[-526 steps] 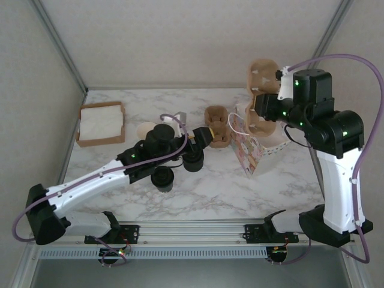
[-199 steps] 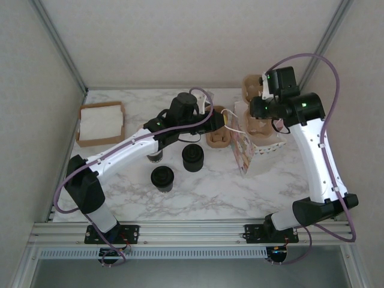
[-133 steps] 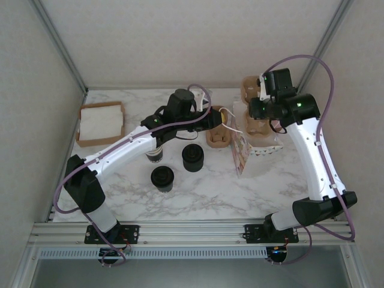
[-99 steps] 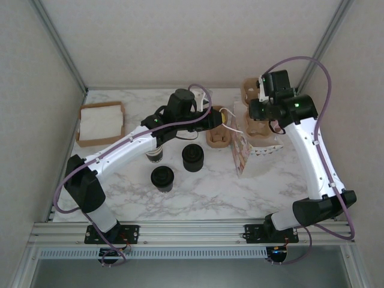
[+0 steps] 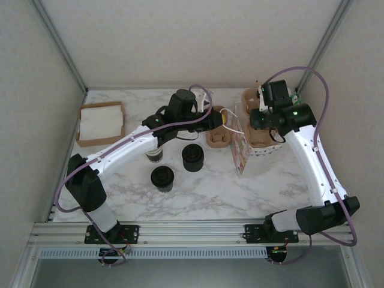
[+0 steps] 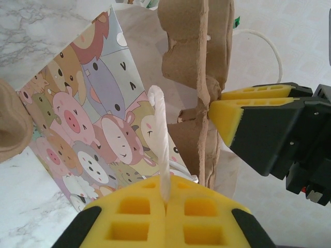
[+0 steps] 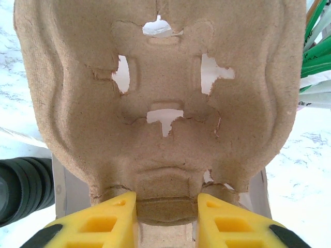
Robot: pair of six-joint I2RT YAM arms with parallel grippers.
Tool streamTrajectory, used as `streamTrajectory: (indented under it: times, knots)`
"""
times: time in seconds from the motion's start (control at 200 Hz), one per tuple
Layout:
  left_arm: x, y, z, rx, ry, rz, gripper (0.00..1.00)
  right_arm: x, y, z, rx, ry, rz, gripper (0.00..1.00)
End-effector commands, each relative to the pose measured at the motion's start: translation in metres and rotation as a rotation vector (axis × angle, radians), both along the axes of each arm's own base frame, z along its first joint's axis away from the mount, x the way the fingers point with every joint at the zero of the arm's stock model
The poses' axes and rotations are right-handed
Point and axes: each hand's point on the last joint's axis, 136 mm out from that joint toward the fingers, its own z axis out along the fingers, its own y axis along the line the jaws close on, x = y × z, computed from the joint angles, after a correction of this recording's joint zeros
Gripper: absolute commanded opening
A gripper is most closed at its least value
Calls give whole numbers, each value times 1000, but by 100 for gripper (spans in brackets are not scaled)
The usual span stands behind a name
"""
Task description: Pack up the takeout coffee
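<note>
The takeout coffee looks to be the black-lidded cup (image 5: 162, 178) standing on the marble table, away from both grippers. My left gripper (image 6: 166, 194) is shut on the white cord handle (image 6: 159, 134) of the cartoon-animal paper bag (image 6: 88, 113), holding that side up. From above, the left gripper (image 5: 221, 120) sits just left of the bag (image 5: 242, 157). My right gripper (image 7: 166, 204) is part open around the rim of a brown cardboard cup carrier (image 7: 160, 93). The carrier (image 6: 189, 62) lies roughly flat across the bag's mouth, with the right fingertips (image 6: 243, 111) on either side of its edge.
A black cylinder (image 5: 192, 157) and a cream-and-dark cup (image 5: 154, 155) stand beside the lidded cup, the latter partly under my left arm. Another cardboard carrier (image 5: 217, 133) lies left of the bag. A brown tray of white napkins (image 5: 101, 123) sits at the far left.
The left arm has moved a little closer to the bag and taken its handle. In the last second the right gripper has carried the carrier slightly down and to the front.
</note>
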Motion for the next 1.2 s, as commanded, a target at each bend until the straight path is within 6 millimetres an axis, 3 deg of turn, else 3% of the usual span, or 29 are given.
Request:
streamTrajectory:
  times: [0.0, 0.906, 1.197]
  knots:
    - [5, 0, 3, -5, -12, 6, 0, 0, -6, -3, -15, -7, -18, 28]
    - [6, 2, -2, 0, -6, 17, 0, 2, 0, -52, -31, 133, -5, 26]
    - [7, 3, -3, 3, -5, 24, 0, -9, 2, -35, 15, 71, 7, 26]
